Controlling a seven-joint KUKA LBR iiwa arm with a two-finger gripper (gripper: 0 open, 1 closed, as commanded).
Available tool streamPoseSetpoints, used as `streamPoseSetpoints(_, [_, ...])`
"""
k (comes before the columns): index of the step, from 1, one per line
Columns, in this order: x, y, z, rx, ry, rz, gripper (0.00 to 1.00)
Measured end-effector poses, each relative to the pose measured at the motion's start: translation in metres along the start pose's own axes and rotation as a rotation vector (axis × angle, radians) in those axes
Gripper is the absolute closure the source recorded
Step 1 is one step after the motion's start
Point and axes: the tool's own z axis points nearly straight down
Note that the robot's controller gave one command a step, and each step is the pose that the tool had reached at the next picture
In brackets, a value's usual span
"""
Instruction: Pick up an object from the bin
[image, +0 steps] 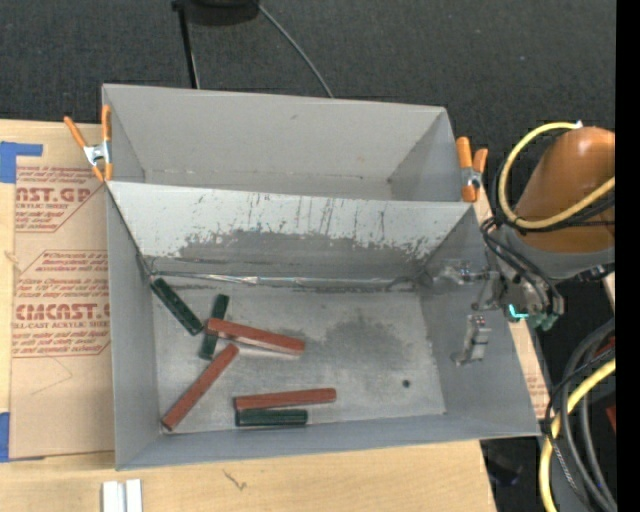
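Grey bin (280, 150) holds red and green sticks (256, 339) lower left; pincer (470, 343) hangs centre right, whether clenched or released I cannot tell.

The bin (380, 345) holds 6 loose sticks, all at its left. 3 are red-brown sticks (256, 338), counting the slanted one (200, 386) and the flat one (286, 398). 3 are dark green sticks (177, 306), the others here (213, 326) and here (271, 418).

A thin black cable (300, 50) is curving across the dark grey floor (450, 50) at the top of the view, leading away from a black rounded base (215, 8). A small pale rectangular piece (122, 494) is lying on the light wooden bench (350, 480) at the lower left.
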Motion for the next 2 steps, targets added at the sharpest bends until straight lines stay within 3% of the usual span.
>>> streamPoseSetpoints(1, [-0.002, 0.0007, -0.004, 0.001, -0.008, -0.002, 1.0])
streamPoseSetpoints(2, [-0.002, 0.0007, -0.004, 0.001, -0.008, -0.002, 1.0])
